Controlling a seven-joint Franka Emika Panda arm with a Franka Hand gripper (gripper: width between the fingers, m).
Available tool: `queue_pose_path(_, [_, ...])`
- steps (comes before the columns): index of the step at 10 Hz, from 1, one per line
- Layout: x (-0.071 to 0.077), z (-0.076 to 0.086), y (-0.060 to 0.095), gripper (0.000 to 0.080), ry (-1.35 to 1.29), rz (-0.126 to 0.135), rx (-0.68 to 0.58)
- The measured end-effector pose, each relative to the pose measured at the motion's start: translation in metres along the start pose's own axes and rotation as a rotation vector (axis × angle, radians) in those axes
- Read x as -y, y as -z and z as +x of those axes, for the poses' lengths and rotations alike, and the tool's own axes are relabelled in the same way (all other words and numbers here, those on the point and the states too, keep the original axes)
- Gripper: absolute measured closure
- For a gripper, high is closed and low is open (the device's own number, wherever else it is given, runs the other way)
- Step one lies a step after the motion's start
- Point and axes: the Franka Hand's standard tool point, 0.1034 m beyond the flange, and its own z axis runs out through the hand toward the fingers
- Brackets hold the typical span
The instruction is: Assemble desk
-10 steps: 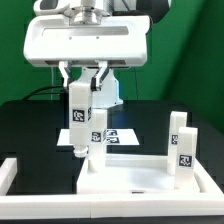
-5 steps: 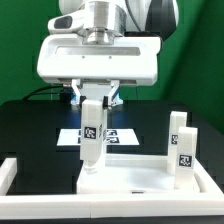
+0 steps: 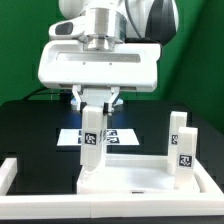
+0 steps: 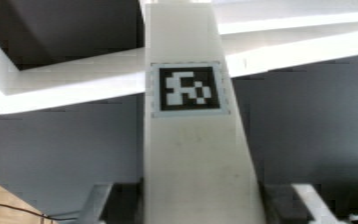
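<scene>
Exterior view: the hand [image 3: 93, 105], upper centre of the frame, is partly closed on a white tagged leg [image 3: 91, 145] and holds it upright. The leg's lower end meets the tabletop [image 3: 140, 178] at its corner toward the exterior view's left, low in the frame. Two more legs [image 3: 180, 146] stand at the right edge. The step in hand looks like seating this leg in its corner.

Wrist view: the leg [image 4: 190, 110] runs down the middle, tag facing the camera, with the tabletop's rim [image 4: 87, 90] beyond. Next likely comes twisting it home while keeping it plumb.
</scene>
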Motion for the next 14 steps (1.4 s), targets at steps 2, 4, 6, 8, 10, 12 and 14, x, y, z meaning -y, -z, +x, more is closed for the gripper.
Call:
queue_pose_path(2, [0.0,-0.002,-0.005,0.0508,0.004,-0.005,0.003])
queue_pose_path(4, [0.004,-0.002,-0.006,0.0508,0.013,-0.005,-0.01])
queue_pose_path(6, [0.007,-0.005,-0.01,0.0508,0.021,-0.006,-0.004])
queue_pose_path(8, [0.006,-0.007,-0.012,0.0508,0.023,-0.01,-0.002])
queue_pose_path(10, [0.003,-0.012,-0.017,0.0508,0.028,-0.02,-0.007])
queue_pose_path(12, [0.001,-0.011,-0.018,0.0508,0.03,-0.025,-0.021])
queue_pose_path(14, [0.001,-0.011,-0.018,0.0508,0.03,-0.025,-0.021])
